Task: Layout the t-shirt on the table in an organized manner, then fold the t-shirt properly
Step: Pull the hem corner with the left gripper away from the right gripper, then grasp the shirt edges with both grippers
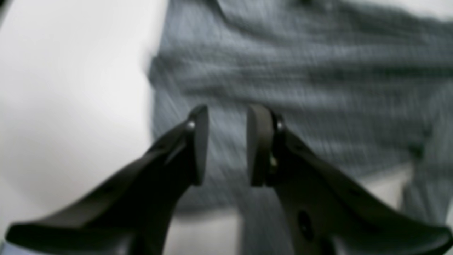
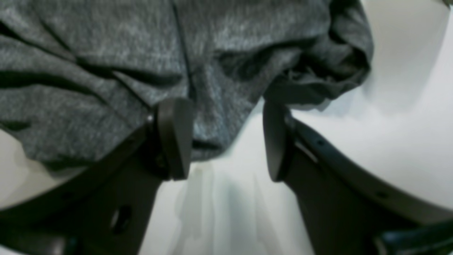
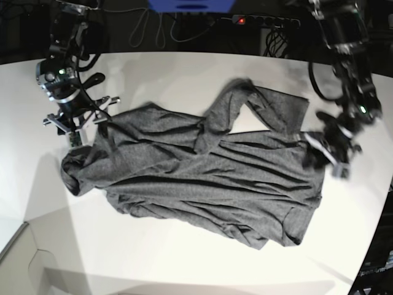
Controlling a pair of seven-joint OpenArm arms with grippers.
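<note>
Nearest the base cam: bare white tabletop (image 3: 184,264), nothing folded there. Just past it the t-shirt (image 3: 202,184) lies across the mid tabletop, spread out roughly but crooked, w/ lots of wrinkles. Near hem edge wavy; the corner at base-view right is curled under a bit. At base-view left the cloth is bunched into a lump, prob. a sleeve or shoulder rolled on itself. Further back, one flap is turned over on the body, leaving a small triangle of tabletop showing thru.

So layout is partly done, I'd say around halfway: shirt is opened out, not in a heap, but not flat or squared. Left to do: unroll the bunched end, flip the turned flap back, smooth wrinkles, straighten. Folding not begun at all, no clean fold line anywhere.

Right pincer (image 2: 226,141) at base-view left, by the bunched end: jaws stand wide, nothing between them but a hanging bit of cloth edge and tabletop below; not gripping.

Left pincer (image 1: 226,145) at base-view right, over the shirt's edge there: jaws narrow w/ a clear gap, cloth seen behind the gap, not pinched as far as the blurred wrist view shows. Base view is smeared there too.

Far end: dark clutter and cables beyond the tabletop, not part of the job.
</note>
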